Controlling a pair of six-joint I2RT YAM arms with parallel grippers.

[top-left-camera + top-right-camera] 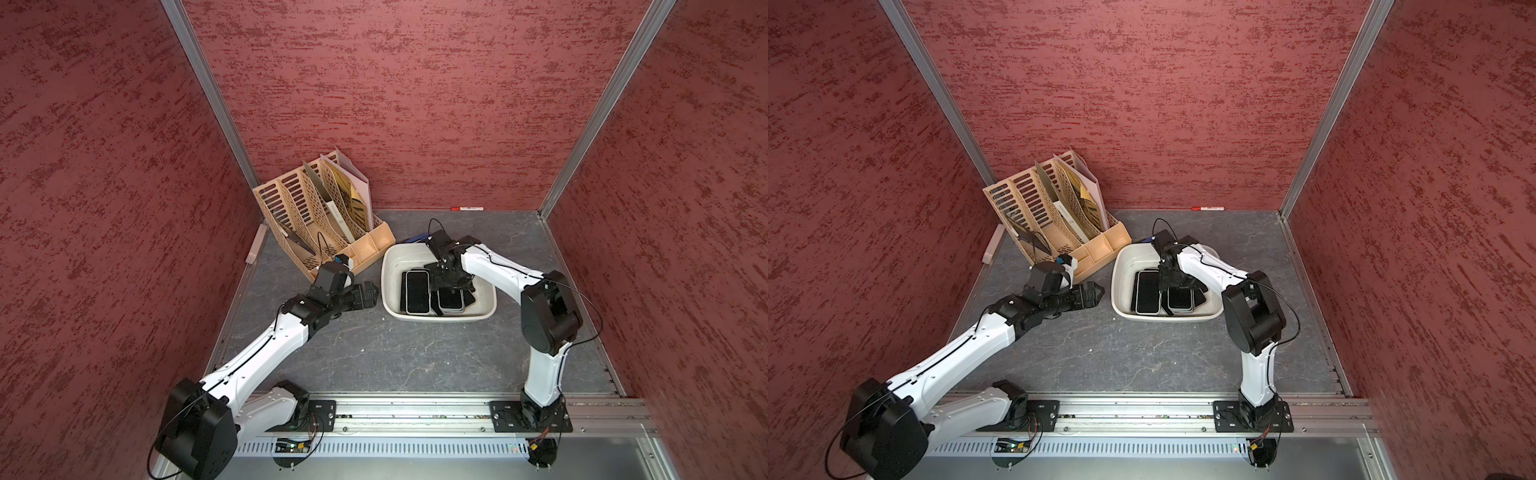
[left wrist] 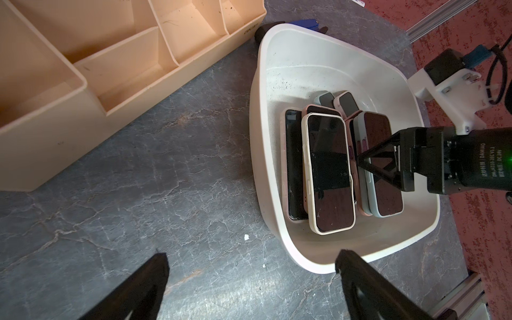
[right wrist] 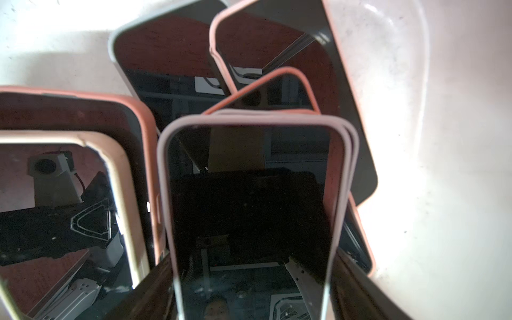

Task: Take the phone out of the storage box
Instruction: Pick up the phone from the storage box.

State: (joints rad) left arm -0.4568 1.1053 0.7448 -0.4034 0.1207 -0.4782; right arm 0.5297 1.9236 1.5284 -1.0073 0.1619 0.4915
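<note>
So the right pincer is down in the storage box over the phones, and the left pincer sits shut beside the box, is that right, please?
Not quite: the left pincer is open, its jaws standing wide apart in the left wrist view. The rest holds: it sits beside the storage box, and the right pincer is down in it over the phones.

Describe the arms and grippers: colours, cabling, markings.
The left arm and right arm have white link shells and black joint housings, with thin black cables looping outside. Left gripper and right gripper carry black triangular openwork fingers. The right wrist motor bears white DAMIAO lettering.
</note>
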